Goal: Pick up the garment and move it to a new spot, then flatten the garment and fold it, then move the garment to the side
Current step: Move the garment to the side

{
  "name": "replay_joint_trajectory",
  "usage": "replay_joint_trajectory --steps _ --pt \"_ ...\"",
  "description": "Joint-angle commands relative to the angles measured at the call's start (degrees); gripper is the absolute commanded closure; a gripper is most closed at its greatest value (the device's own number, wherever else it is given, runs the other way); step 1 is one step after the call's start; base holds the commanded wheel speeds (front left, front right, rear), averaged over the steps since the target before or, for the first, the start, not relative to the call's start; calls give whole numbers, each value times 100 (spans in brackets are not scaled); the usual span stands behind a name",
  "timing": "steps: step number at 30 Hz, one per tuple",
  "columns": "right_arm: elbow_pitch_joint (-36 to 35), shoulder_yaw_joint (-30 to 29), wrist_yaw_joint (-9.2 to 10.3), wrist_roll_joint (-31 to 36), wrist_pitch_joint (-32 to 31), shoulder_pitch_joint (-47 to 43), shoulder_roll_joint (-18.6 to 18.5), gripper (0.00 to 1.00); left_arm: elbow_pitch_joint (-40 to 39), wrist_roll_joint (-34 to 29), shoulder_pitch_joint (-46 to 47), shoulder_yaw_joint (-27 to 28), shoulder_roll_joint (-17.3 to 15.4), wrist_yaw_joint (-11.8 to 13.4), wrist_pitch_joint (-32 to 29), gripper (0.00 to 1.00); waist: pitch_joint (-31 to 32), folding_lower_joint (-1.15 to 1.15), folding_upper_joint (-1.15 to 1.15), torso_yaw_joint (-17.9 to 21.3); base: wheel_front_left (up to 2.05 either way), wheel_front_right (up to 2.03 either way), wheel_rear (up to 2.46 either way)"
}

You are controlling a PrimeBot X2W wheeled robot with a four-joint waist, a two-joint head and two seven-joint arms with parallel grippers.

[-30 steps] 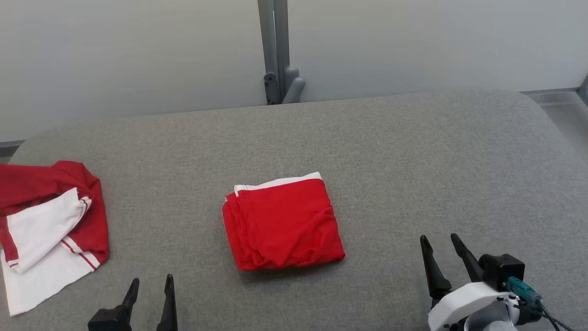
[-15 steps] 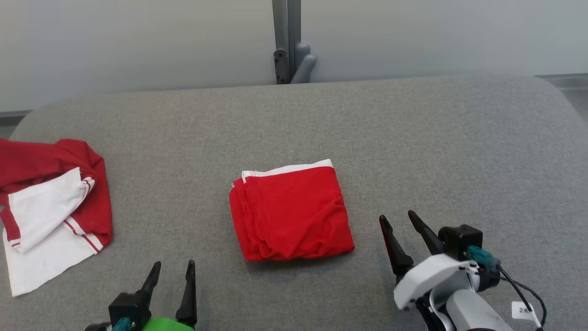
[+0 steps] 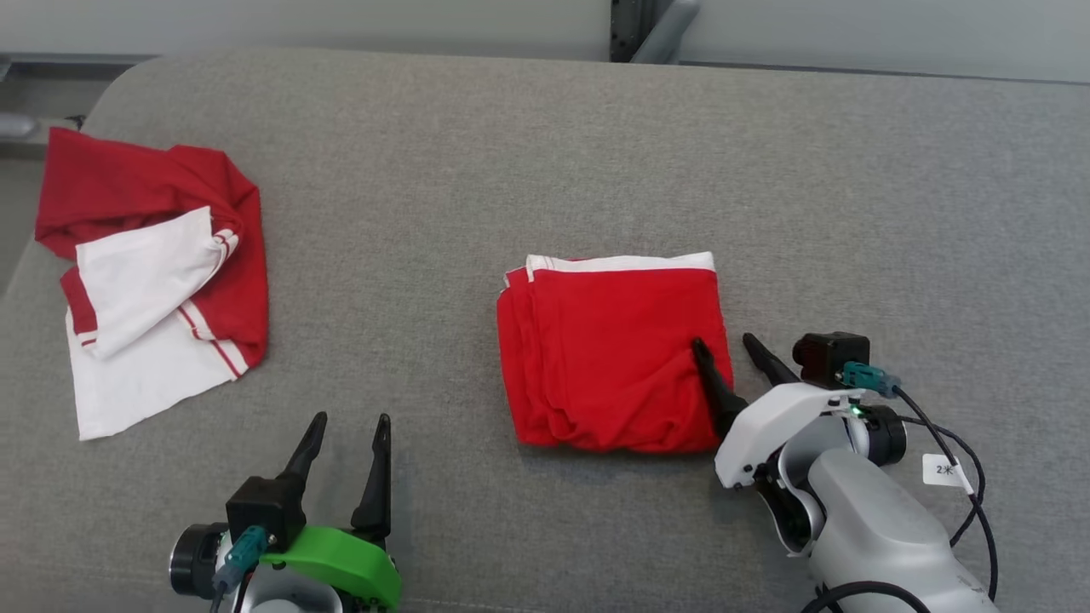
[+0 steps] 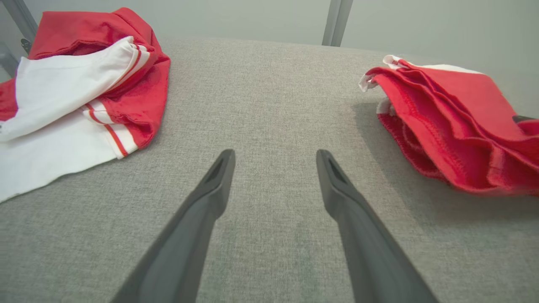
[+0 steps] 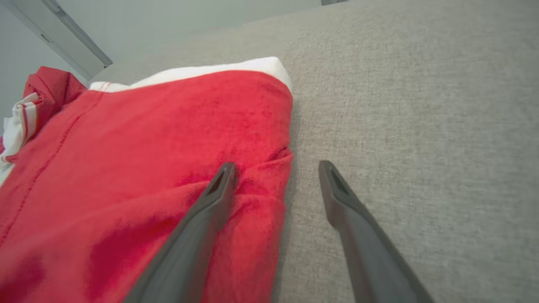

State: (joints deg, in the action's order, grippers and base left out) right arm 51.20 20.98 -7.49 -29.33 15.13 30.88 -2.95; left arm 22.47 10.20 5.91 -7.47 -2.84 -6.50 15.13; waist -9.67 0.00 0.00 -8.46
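We see the folded red garment point(image 3: 609, 358) lying near the middle of the grey cloth-covered bench point(image 3: 511, 153). It is a squarish stack with a white band along its far edge and its layered folds showing on its left side. Our right tool point(image 3: 724, 340) stands at the garment's right edge, its two dark fingers spread wide and gripping nothing. One finger point(image 5: 212, 202) lies over the red cloth beside a small crease, and the other is over bare bench just beside the hem, so the edge runs between them. We cannot tell whether that first finger presses on the cloth or hangs just above it. A black cable point(image 3: 954, 451) with a small white tag loops off the pale right forearm. Our left tool point(image 3: 352, 418) sits near the front of the bench, left of the folded garment and well apart from it. Its fingers are also spread wide and empty, pointing away over bare grey fabric, with a green housing behind them. From the left wrist view the folded stack lies off to the right with its stitched layers facing us. A second, rumpled red-and-white garment point(image 3: 162, 272) lies at the far left of the bench, well apart from the folded one. A white panel with thin red stripes is turned over its red body. Behind the bench's far edge a grey post point(image 3: 634, 25) stands against a pale wall.
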Motion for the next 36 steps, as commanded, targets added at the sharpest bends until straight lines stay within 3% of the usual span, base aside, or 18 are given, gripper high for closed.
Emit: replay_joint_trajectory --steps 1,4,6,7,11,15,30,36 --pt "123 15 0 -86 2 96 -19 0 -27 14 106 -17 -14 44 0 0 -334 0 0 -363 0 0 0" --pt "363 261 0 -309 -7 119 -3 0 -62 44 139 -51 -14 57 0 0 -376 0 0 -424 0 0 0" --pt "391 442 -1 -454 -21 128 11 81 -77 66 141 -57 -14 77 0 0 -388 0 0 -432 0 0 0" --pt "345 496 -1 -512 -26 138 15 100 -83 73 139 -53 -14 88 0 0 -384 0 0 -423 0 0 0" --pt "46 377 0 -545 -4 205 -153 100 -111 67 117 -57 -15 82 0 0 -268 0 0 -259 0 0 0" --pt "-180 133 4 -429 1 36 -232 100 -118 -20 26 -12 -14 54 0 0 -42 0 0 174 0 0 0" --pt "-455 -355 4 -66 1 -757 -351 100 -57 -32 -86 -81 -15 -55 0 0 560 0 0 2943 0 0 0" --pt "-524 -244 4 -106 2 -805 -333 100 -41 -37 -37 -140 -15 -67 0 0 561 0 0 3568 0 0 0"
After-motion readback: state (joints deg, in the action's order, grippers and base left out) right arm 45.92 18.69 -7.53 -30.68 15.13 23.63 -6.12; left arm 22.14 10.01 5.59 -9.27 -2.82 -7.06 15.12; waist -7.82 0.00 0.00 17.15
